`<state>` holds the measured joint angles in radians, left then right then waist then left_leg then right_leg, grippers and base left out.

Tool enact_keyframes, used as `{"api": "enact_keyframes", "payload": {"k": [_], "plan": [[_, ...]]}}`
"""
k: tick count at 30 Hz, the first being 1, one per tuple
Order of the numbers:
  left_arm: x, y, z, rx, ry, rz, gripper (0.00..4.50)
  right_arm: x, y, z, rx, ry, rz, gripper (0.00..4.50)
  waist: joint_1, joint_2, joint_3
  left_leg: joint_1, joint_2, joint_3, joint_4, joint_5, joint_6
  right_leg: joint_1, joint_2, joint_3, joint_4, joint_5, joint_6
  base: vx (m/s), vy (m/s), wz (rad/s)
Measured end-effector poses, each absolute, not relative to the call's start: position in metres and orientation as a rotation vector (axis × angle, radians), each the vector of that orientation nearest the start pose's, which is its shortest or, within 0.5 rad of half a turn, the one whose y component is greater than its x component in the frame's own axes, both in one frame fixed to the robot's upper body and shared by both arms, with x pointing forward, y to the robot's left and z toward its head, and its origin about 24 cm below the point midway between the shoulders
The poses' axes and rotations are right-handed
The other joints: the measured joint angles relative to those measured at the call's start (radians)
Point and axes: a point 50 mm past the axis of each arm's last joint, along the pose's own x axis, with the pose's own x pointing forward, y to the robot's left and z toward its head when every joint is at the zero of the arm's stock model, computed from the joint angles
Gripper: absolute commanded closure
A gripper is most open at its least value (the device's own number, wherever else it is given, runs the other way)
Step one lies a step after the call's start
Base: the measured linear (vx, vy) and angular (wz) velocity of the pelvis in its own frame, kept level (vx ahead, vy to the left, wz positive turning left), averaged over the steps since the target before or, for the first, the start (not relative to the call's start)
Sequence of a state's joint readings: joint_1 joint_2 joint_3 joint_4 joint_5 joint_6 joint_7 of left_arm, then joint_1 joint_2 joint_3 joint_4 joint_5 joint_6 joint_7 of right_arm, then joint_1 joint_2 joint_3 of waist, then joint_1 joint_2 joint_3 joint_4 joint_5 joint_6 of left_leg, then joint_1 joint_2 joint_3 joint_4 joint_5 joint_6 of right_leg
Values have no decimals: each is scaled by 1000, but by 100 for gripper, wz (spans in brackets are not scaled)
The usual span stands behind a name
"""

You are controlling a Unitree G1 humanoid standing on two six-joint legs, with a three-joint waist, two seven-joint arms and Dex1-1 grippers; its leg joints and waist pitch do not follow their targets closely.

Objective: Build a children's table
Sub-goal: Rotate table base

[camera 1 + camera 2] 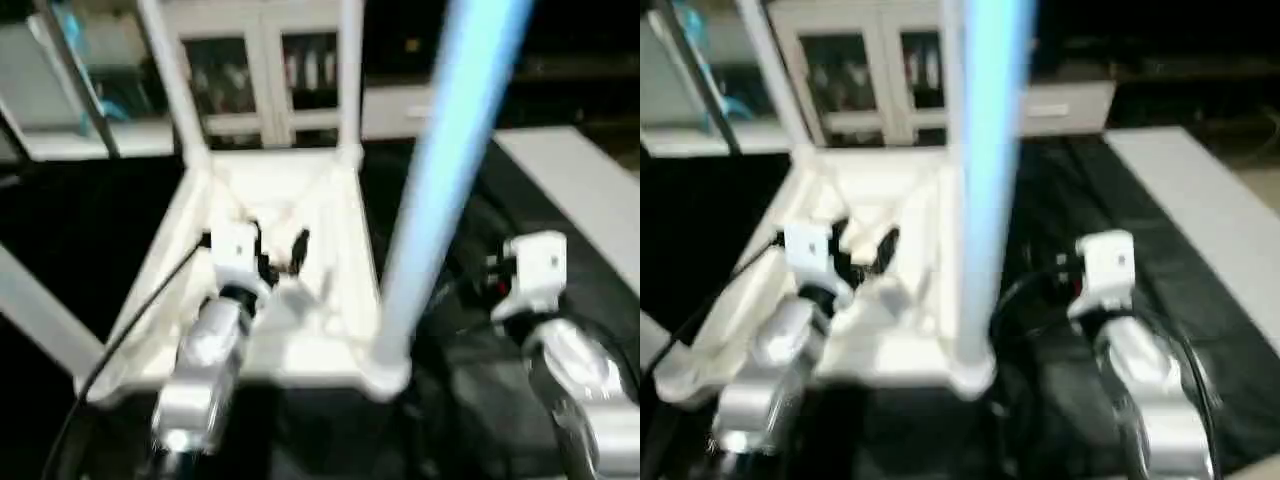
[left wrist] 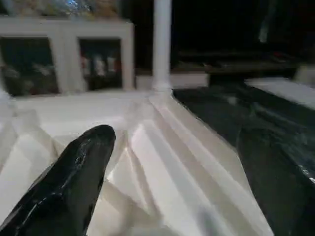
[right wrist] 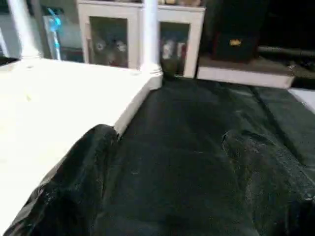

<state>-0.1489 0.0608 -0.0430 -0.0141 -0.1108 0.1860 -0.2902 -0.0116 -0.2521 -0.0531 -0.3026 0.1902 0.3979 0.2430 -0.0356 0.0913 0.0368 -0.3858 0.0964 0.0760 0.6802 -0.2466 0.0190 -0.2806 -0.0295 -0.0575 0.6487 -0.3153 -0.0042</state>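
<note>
The children's table lies upside down on the black cover, its white ribbed tabletop [image 1: 330,220] facing up. Three white legs stand in corner sockets: far left [image 1: 172,80], far right [image 1: 350,75] and near right [image 1: 450,170]. Another white tube [image 1: 40,305] slants off the picture by the near-left corner. My left gripper [image 1: 277,245] hovers open over the ribs in the middle of the tabletop, holding nothing; two black fingers show in the left wrist view. My right gripper [image 3: 172,137] is open and empty over the black cover, right of the tabletop edge [image 3: 133,105].
A white cabinet with glass doors [image 1: 265,70] stands behind the work table. A white board [image 1: 580,190] lies along the right side of the black cover [image 1: 470,420]. A black cable [image 1: 130,330] runs from my left wrist across the tabletop's left rim.
</note>
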Motion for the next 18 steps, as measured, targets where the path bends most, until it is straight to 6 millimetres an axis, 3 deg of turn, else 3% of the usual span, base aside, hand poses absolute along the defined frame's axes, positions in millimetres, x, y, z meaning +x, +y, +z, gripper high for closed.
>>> {"api": "enact_keyframes", "payload": {"k": [1, 3, 6, 10, 18], "plan": [[277, 126, 62, -24, 45, -457, 4, 250, -184, 85, -76, 95, 265, 72, -3, -3, -1, -8, -6, 0, 1, 6, -2, -16, -4, 17, 2, 7, 13, 73, 44, -8], [275, 127, 61, -27, 55, -552, 4, 250, -188, 87, -98, 102, 290, 72, 2, -5, -2, -10, -19, -2, -3, 9, -4, -36, -26, 28, 1, 23, 54, 52, 24, -14], [274, 124, 66, -20, 55, -748, 4, 247, -195, 86, -150, 144, 364, 72, 18, -6, -2, -16, -27, 5, -30, 22, -3, -49, -33, 38, -3, 34, 56, 0, 0, 0], [278, 157, 71, 69, 139, -899, 4, 238, -206, 83, -209, 236, 504, 72, 16, -6, 0, -9, -14, 24, -38, 26, -8, -47, -32, 38, -4, 37, 40, -59, -10, -2], [265, 151, 66, 131, 342, -1313, 4, 223, -210, 87, -342, 374, 806, 72, 17, -5, 5, 0, -1, 60, -40, 26, -8, -46, -44, 39, -3, 48, 21, -28, 5, 1]]}}
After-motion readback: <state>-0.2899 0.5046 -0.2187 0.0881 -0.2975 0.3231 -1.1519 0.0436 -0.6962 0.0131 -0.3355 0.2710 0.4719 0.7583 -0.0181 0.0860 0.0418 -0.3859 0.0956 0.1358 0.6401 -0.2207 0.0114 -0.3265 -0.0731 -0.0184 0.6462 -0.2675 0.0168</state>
